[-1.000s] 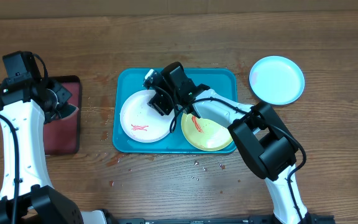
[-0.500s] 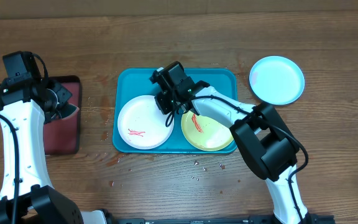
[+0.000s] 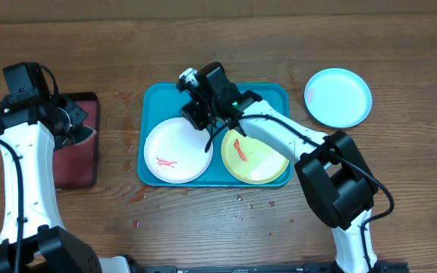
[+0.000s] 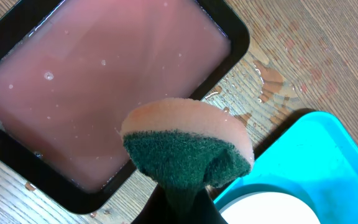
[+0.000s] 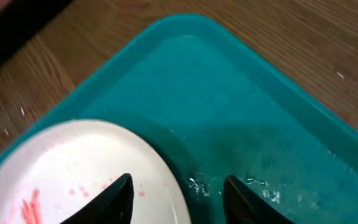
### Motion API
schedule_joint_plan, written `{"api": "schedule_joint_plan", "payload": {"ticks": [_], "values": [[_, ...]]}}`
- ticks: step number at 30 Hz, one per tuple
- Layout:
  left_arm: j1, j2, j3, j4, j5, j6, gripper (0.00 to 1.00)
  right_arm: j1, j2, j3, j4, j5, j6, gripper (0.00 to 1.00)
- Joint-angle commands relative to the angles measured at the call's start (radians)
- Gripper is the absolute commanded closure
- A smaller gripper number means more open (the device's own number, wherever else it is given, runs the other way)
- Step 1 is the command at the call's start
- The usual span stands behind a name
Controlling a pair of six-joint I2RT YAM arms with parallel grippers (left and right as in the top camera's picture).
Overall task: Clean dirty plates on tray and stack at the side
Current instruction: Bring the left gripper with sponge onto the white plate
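Note:
The turquoise tray [image 3: 268,98] holds the white plate [image 3: 177,150] with red smears on the left and the yellow-green plate [image 3: 255,159] with a red smear on the right. The light blue plate [image 3: 338,97] lies on the table to the tray's right. My right gripper [image 3: 200,115] is open and empty over the white plate's far edge. In the right wrist view, my right gripper [image 5: 176,193] straddles the rim of the white plate [image 5: 73,168]. My left gripper [image 4: 188,202] is shut on a green and pink sponge [image 4: 188,149].
A black-rimmed tray [image 3: 78,163] with pink liquid sits at the left, under my left gripper [image 3: 73,125]. It also shows in the left wrist view [image 4: 104,74]. Water drops lie on the wood in front of the turquoise tray [image 3: 241,201].
The white plate has shifted slightly toward the tray's front. My right gripper has drawn back toward the tray's far side. The left arm has not moved.

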State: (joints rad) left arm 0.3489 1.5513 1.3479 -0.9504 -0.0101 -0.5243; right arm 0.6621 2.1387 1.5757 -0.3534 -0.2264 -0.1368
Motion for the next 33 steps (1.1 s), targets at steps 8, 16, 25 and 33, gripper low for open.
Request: {"api": "schedule_joint_plan", "payload": {"ticks": [8,16,25,33], "values": [[0.004,-0.001,0.002,0.004,0.011,0.012,0.96,0.006,0.113,0.013,0.005,-0.097,-0.212,0.51],[0.004,0.0,0.002,0.004,0.011,0.016,0.96,0.012,0.145,0.013,0.007,-0.083,-0.184,0.72],[0.004,0.021,-0.003,0.009,0.072,0.035,0.96,0.011,0.145,0.015,-0.001,0.077,0.183,0.96],[-0.061,0.101,-0.003,0.046,0.321,0.214,0.96,0.01,0.129,0.015,-0.072,0.114,0.523,0.96]]}}
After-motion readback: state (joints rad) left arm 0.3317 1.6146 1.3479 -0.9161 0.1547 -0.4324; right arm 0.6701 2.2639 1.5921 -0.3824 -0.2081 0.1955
